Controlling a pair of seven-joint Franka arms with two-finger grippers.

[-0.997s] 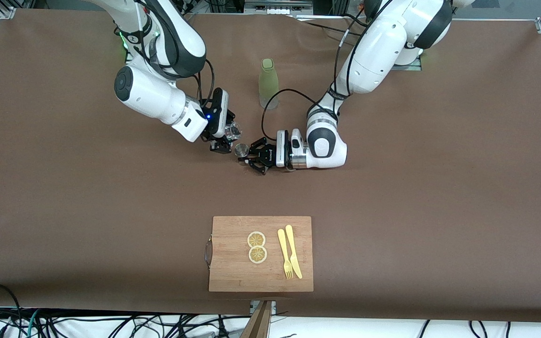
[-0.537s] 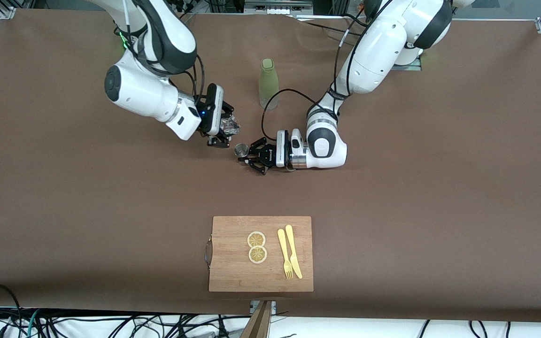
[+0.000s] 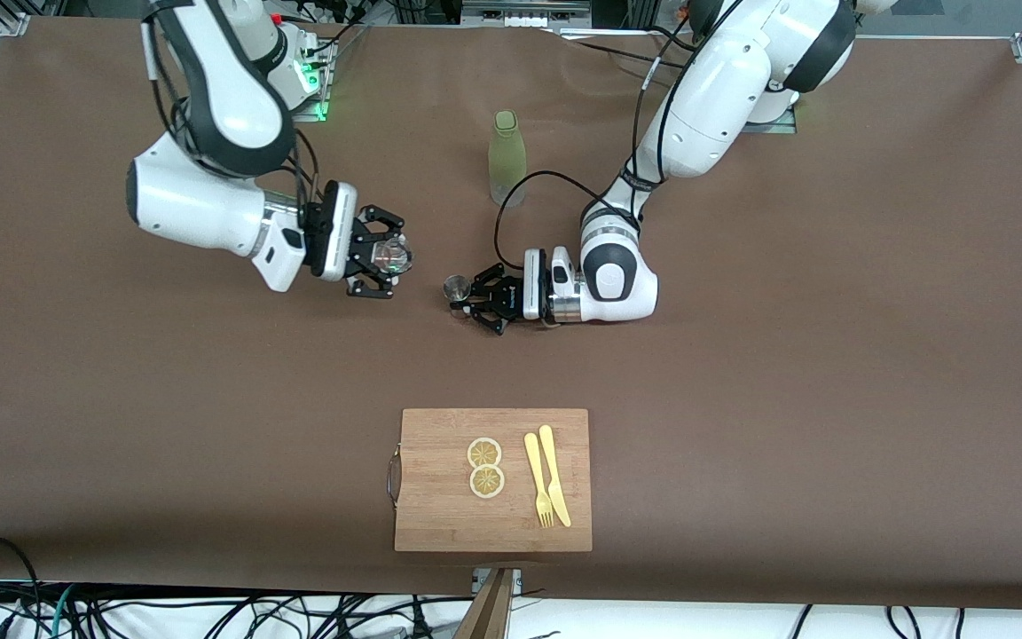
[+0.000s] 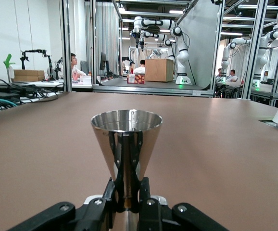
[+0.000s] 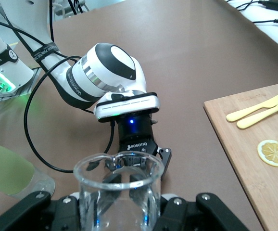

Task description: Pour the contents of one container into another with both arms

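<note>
- While the right gripper [image 3: 387, 257] hung over bare table toward the right arm's end, it was clamped on the glass [image 3: 389, 256], fingers at either side of it; the right wrist view showed the glass [image 5: 119, 192] upright between them, with nothing visible inside.
- Well apart from it, toward the table's middle, the left gripper [image 3: 465, 298] was clenched on the jigger [image 3: 455, 287] low above the table; whether the jigger touched the table could not be told.
- The left wrist view showed the jigger [image 4: 125, 144] upright, rim level, pinched at its waist by the fingers [image 4: 125, 187].
- The bottle [image 3: 507, 156] stood farther from the front camera than both grippers, untouched.
- The board [image 3: 440, 497] lay nearest the front camera and carried two lemon slices [image 3: 485, 467], a fork [image 3: 537, 478] and a knife [image 3: 554, 475].
- Step in hand, as judged: both vessels gripped, glass not over the jigger, so no pouring was under way.
- Next move, as judged: if a pour remained, the glass had to be brought above the jigger's rim and tipped slowly, with the jigger held level; the small rim left little margin for error.
</note>
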